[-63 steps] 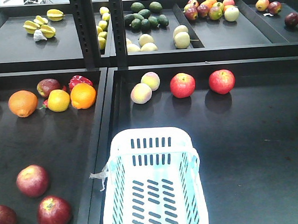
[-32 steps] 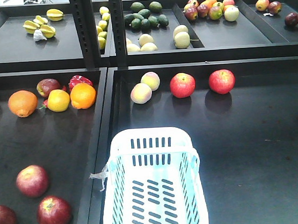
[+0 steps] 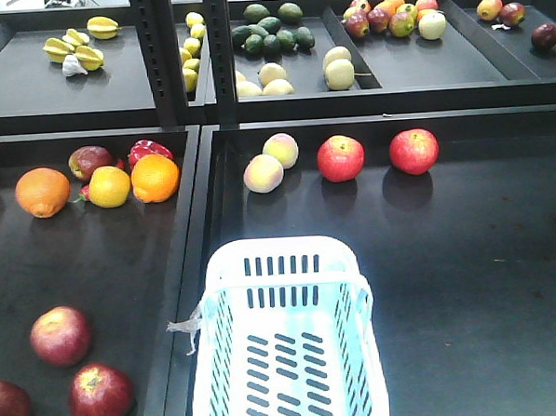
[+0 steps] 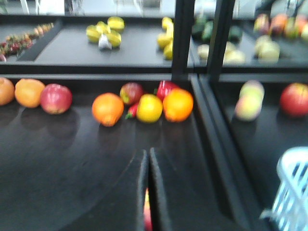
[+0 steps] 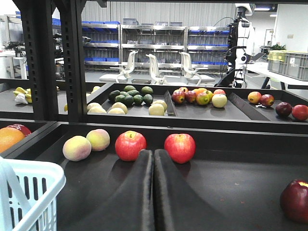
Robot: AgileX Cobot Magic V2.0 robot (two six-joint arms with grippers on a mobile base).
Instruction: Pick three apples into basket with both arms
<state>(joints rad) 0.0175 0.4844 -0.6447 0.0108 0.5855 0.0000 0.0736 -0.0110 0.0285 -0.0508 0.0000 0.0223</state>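
Observation:
Three dark red apples lie at the front left of the left tray: one (image 3: 61, 336), a second (image 3: 100, 396) and a third (image 3: 7, 410) at the frame's edge. The pale basket (image 3: 285, 247) stands empty at the front of the right tray; it also shows as the basket (image 4: 294, 160) and the basket (image 5: 44, 176). Neither arm appears in the front view. My left gripper (image 4: 147, 152) is shut and holds nothing. A red-yellow sliver (image 4: 147, 216) shows through the gap lower down. My right gripper (image 5: 153, 153) is shut and empty, pointing between two bright red apples.
Two bright red apples (image 3: 341, 158) (image 3: 413, 151) and two peaches (image 3: 271, 162) line the right tray's back. Oranges (image 3: 155, 177) and mixed fruit sit at the left tray's back. A black divider (image 3: 197, 222) separates the trays. Another dark apple (image 5: 294, 199) lies far right.

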